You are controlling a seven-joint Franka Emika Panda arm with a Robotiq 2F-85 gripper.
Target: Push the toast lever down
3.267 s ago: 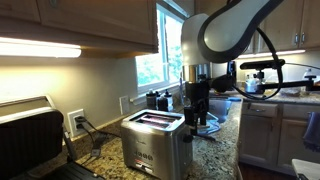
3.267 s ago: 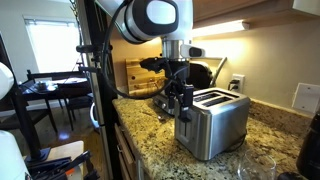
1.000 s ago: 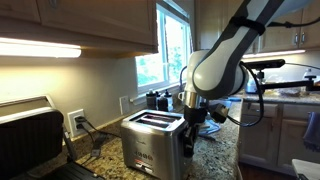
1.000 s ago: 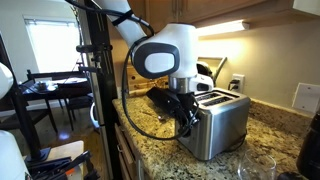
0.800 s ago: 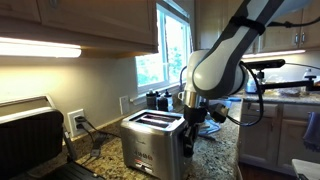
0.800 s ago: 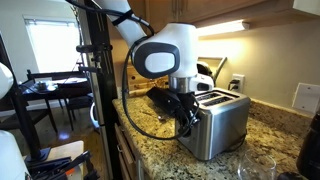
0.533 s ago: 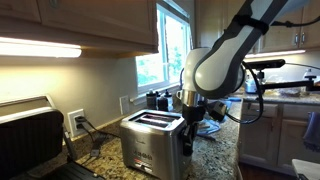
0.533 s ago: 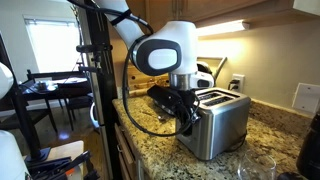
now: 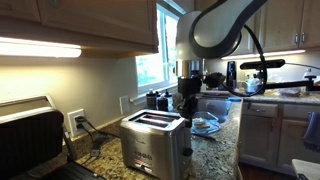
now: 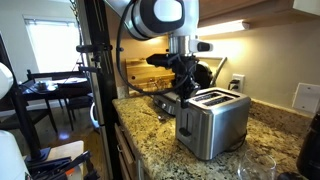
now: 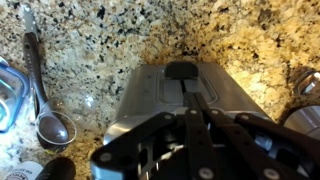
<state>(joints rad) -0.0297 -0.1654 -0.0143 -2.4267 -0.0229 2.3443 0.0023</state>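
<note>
One gripper (image 9: 188, 108), spread-or-pressed unclear, risen off toaster (image 9: 152, 148) end, now above toast lever (image 11: 181, 71).

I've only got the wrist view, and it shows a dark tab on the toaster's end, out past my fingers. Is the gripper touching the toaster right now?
Observer: No contact that I can see. In an exterior view the gripper hangs beside the narrow end of the toaster, about level with its top and above the toast lever.
Operator: Is anything in the slots?
Observer: In an exterior view the two slots show on top, and no bread sticks out of them.
Operator: Anything nearby that I should know about?
Observer: A dark flat-lidded grill stands farther along the counter, apart from the toaster.
</note>
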